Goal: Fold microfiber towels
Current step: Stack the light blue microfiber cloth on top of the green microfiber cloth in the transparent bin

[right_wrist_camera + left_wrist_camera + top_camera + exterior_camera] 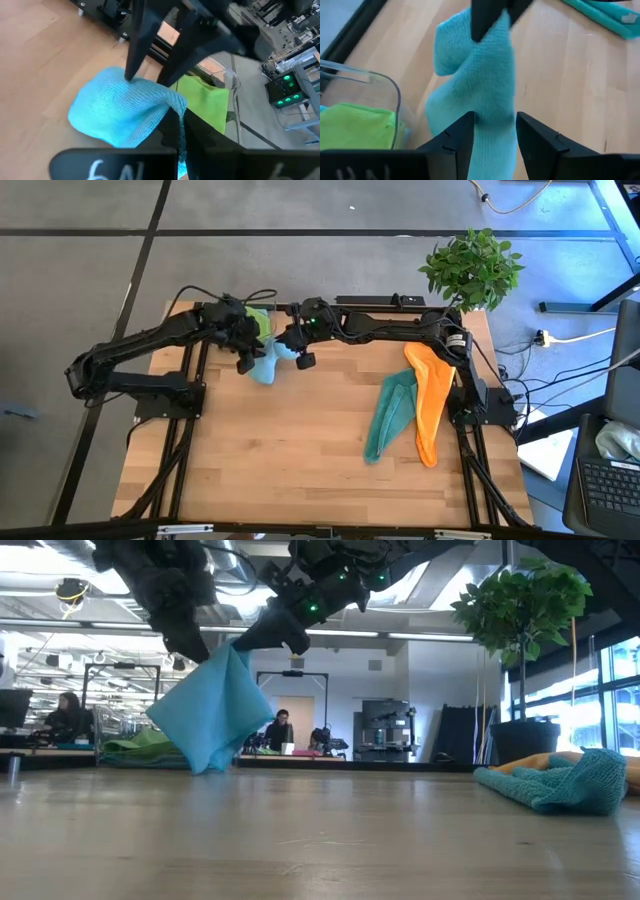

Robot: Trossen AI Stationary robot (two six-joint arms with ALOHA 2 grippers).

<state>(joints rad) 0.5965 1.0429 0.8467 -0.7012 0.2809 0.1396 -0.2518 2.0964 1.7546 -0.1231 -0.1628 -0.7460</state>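
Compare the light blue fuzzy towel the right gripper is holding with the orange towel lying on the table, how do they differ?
The light blue fuzzy towel hangs bunched in the air between the left gripper and the right gripper; the orange towel lies untouched on the wooden table. The blue one is crumpled; the orange one stretches long and narrow. Both are soft plain cloths.

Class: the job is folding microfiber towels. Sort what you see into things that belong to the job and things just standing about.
Belongs to the job:
light blue towel, held up by the right gripper
lime green towel, in a clear container
teal towel
orange towel
left gripper
right gripper

Just standing about:
potted plant
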